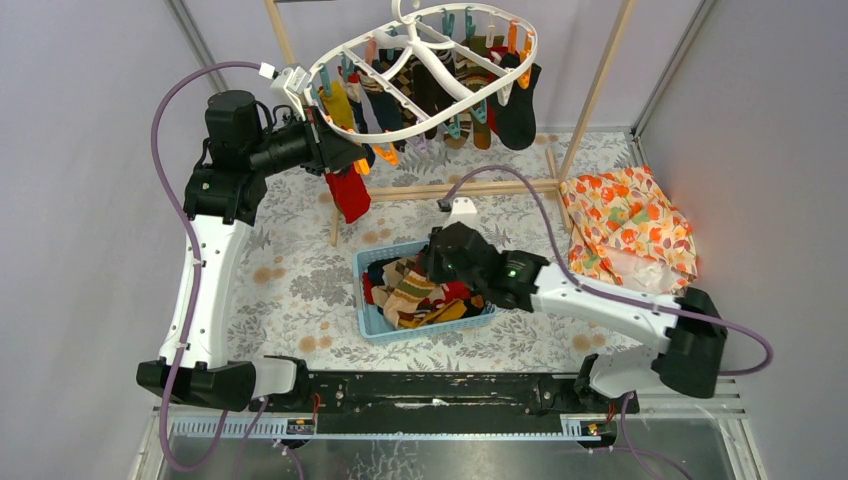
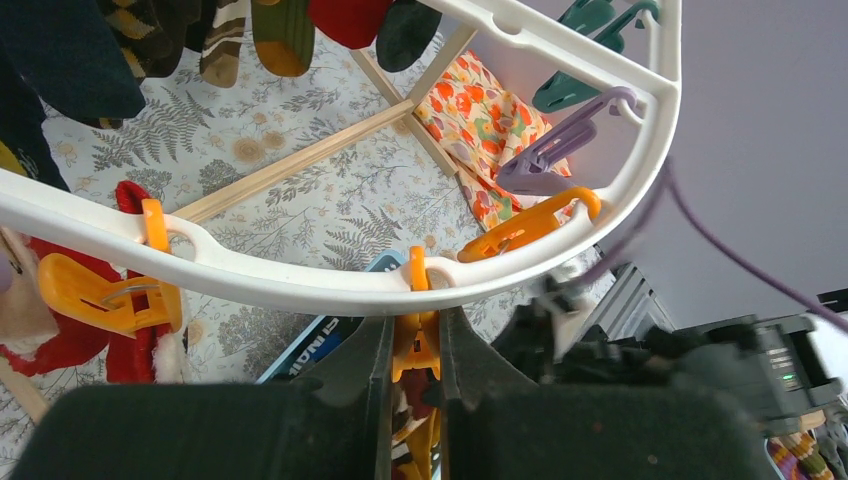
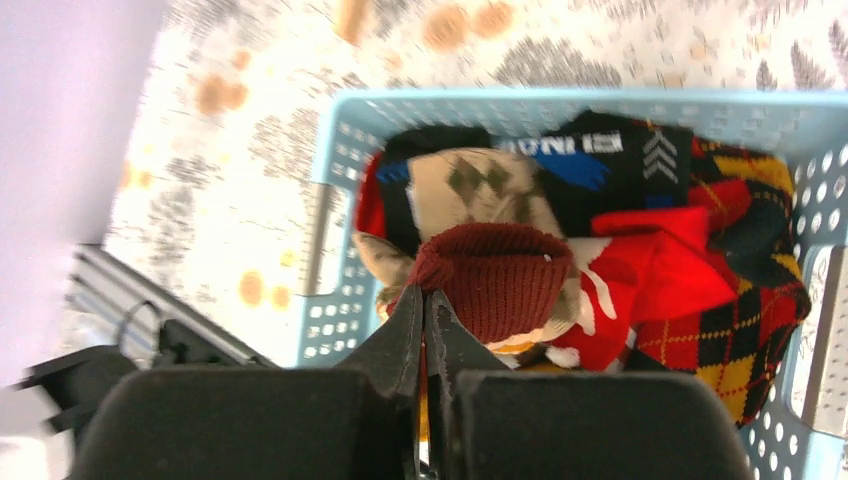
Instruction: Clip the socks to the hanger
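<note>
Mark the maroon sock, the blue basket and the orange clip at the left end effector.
maroon sock (image 3: pixel 495 280), right wrist view, ribbed knit middle.
blue basket (image 3: pixel 560 98), right wrist view, far rim.
orange clip (image 2: pixel 414 345), left wrist view, its upper body.

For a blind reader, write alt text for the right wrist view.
The right hand is shut on the edge of a maroon sock atop mixed socks in a pale blue basket on a leaf-print tablecloth.
</note>
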Robot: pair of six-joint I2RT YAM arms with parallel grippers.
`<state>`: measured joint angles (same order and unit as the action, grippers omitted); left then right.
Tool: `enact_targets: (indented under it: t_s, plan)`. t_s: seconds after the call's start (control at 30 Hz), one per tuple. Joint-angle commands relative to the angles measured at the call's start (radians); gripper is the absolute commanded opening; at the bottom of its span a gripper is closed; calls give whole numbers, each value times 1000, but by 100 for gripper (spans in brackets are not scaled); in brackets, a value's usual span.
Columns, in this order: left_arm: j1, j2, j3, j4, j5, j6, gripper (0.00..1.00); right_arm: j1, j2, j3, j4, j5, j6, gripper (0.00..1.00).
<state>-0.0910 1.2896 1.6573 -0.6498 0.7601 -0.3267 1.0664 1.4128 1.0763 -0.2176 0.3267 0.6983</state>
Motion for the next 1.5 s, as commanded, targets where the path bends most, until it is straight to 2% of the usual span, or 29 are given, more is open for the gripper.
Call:
enact_targets:
  t_s: [0.0,0.33,0.57,0.73,0.97,1.23,1.47]
  plan:
    - [1,-15,-4,22,19,3,5,7,-139,67,96,0,-63,0]
    - [0,-22,2,22,24,-1,5,5,-261,152,147,-81,-166,0]
    - [1,-23,9,22,26,-9,5,4,-307,170,282,-230,-202,0]
    - [1,-24,10,22,26,-11,5,-24,-327,150,405,-404,-146,0]
    - [0,-23,9,22,31,-15,5,-154,-331,47,416,-520,-39,0]
    - [1,-26,4,22,32,-9,5,-382,-269,-216,590,-813,118,0]
    - [1,-23,0,22,34,-7,5,-399,-115,-198,462,-727,10,0]
